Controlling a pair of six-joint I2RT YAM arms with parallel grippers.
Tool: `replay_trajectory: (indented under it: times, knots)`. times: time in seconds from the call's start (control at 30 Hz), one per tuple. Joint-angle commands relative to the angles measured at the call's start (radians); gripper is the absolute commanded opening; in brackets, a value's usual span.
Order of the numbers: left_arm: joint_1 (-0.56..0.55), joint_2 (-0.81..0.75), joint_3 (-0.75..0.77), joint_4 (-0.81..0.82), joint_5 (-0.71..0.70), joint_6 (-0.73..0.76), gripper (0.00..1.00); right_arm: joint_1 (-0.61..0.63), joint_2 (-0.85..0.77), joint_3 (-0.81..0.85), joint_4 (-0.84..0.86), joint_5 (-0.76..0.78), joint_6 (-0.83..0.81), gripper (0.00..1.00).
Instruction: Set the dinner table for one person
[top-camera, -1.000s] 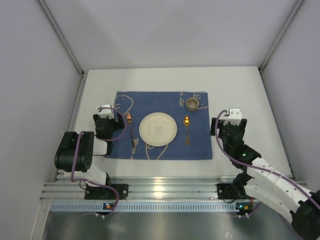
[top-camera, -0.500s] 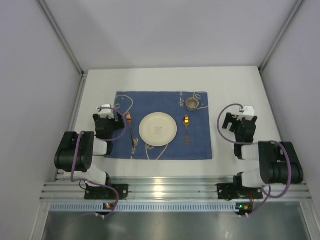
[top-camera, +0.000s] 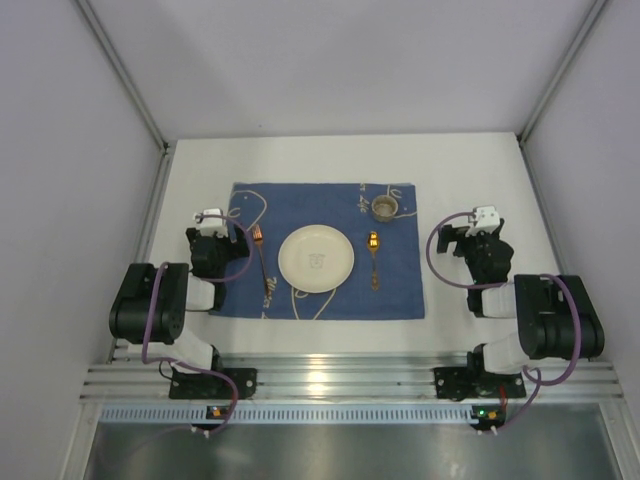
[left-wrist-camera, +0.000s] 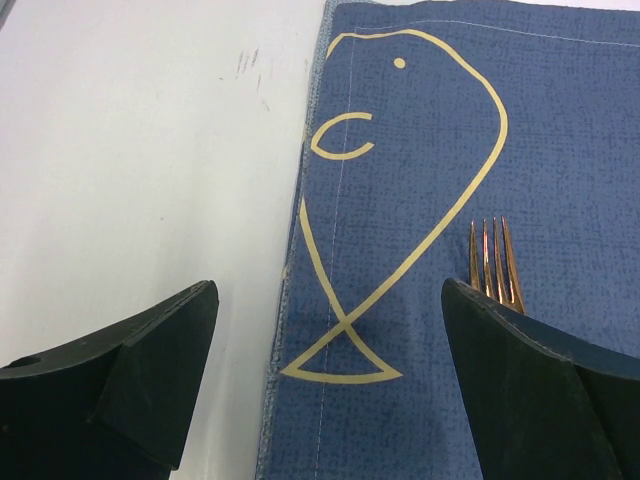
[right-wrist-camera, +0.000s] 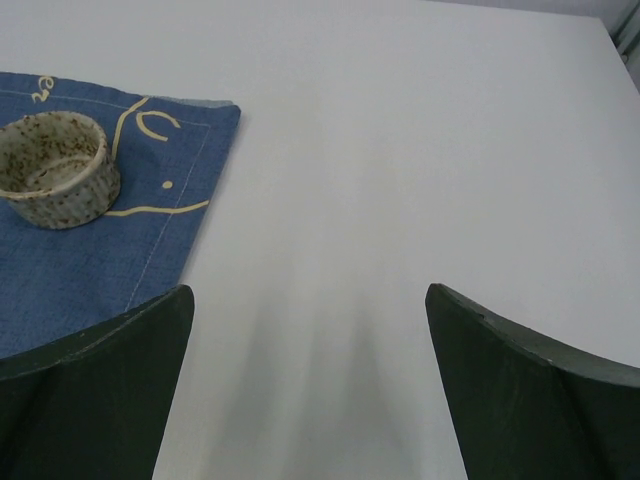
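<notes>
Plate (top-camera: 316, 258), fork (left-wrist-camera: 495, 262), spoon (top-camera: 373, 255) and cup (right-wrist-camera: 55, 168) lie on the cloth (top-camera: 300, 200); left gripper (left-wrist-camera: 328, 300) and right gripper (right-wrist-camera: 310, 295) gape wide, empty. Likely finishing: withdraw without nudging the fork.

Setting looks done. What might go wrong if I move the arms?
1. The open left gripper straddles the edge of the blue cloth with line drawings, one finger hiding part of the copper fork; moving sideways or down may knock the fork or rumple the cloth.
2. The open right gripper sits near the cloth corner under the speckled ceramic cup; swinging that way might drag it.
</notes>
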Motion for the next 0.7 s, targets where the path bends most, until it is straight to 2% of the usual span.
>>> replay_trajectory:
  times: [0.0,0.67]
  knots:
    - [-0.001,-0.016,0.009,0.073,0.002,0.003,0.98,0.003,-0.012,0.001,0.085,-0.044,-0.018,1.00]
    - [-0.001,-0.015,0.011,0.073,0.002,0.005,0.98,0.000,-0.010,0.007,0.078,-0.046,-0.014,1.00]
